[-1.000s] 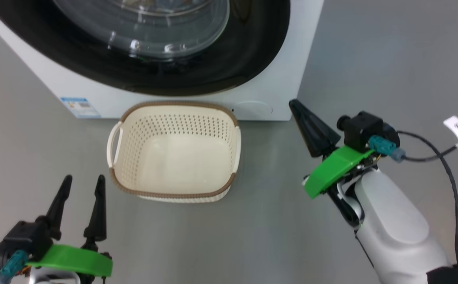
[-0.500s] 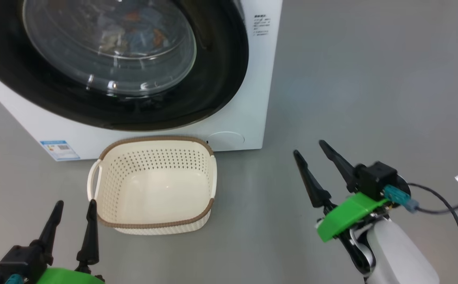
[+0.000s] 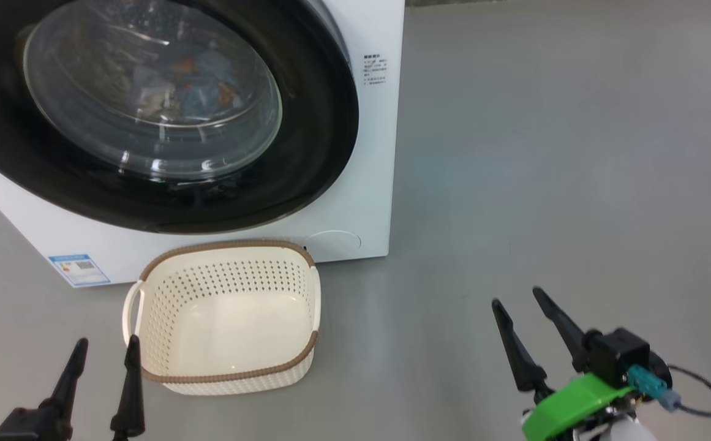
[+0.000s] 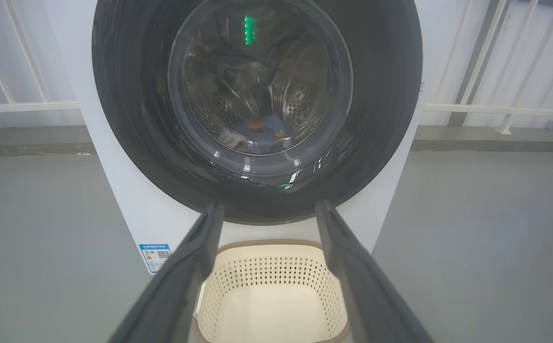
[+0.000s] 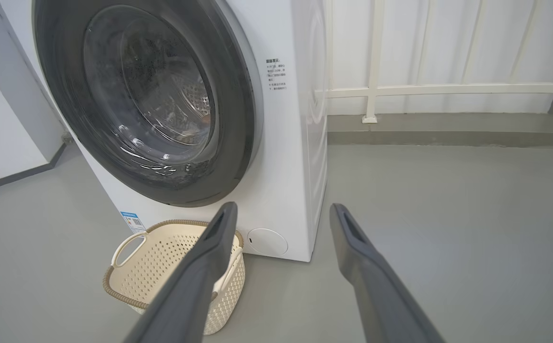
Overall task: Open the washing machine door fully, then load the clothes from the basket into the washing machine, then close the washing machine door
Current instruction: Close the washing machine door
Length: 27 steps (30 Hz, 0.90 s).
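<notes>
Washing machine door [image 3: 315, 128] is shut on the clothes [image 3: 199, 86], basket [image 3: 233, 375] empty on the floor, so left pincer [image 3: 105, 343] and right pincer [image 3: 515, 298] just hang spread, holding nothing.

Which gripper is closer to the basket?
The left gripper, right beside the basket at its handle side; the right gripper hangs well away, over floor beyond the opposite side.

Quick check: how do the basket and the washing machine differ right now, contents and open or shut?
The small cream perforated plastic basket is empty; the big white front-loading washing machine holds the light-blue, orange-printed clothes. The basket is open-topped; the washing machine is shut by its round black-rimmed glass door. The basket stands low before the taller machine. Both rest on the grey floor.
</notes>
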Available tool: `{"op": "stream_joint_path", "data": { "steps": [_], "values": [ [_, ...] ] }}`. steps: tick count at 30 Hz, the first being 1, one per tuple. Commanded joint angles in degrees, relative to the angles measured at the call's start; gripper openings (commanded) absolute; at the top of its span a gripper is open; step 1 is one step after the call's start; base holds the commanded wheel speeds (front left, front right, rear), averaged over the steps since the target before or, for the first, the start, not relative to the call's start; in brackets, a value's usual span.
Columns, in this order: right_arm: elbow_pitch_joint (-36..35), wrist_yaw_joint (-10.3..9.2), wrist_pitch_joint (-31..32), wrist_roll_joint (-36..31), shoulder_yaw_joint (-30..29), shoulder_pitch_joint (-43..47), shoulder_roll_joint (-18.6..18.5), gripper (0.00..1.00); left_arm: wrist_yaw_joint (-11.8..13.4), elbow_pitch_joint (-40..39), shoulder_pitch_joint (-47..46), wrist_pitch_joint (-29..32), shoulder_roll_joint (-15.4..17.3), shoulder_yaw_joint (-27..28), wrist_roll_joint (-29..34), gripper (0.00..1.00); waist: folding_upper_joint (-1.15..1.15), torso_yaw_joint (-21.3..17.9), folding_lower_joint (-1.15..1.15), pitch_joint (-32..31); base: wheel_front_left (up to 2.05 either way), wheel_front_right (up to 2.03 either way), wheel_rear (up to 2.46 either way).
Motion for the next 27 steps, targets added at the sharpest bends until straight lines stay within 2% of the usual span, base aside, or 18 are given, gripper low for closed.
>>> {"op": "stream_joint_path", "data": {
  "steps": [1,14,27],
  "values": [
    [-1.89,-0.33,-0.26,-0.98,0.74,0.95,0.43,1.00,-0.09,-1.67,-0.34,-0.37,0.76,2.29,0.78,1.00,0.00,-0.15,0.00,-0.79,0.00,0.00,0.00],
    [-7.84,-0.33,-0.26,-3.67,-5.46,9.80,2.16,1.00,-0.09,-3.18,4.47,-0.37,0.38,2.96,1.56,1.00,0.00,0.29,0.00,-2.35,0.00,0.00,0.00],
    [-10.75,-0.33,-0.26,-4.42,-8.37,11.96,2.69,1.00,-0.09,-3.89,5.31,-0.37,0.22,2.81,1.82,1.00,0.00,-0.10,0.00,-2.26,0.00,0.00,0.00]
  ]
}}
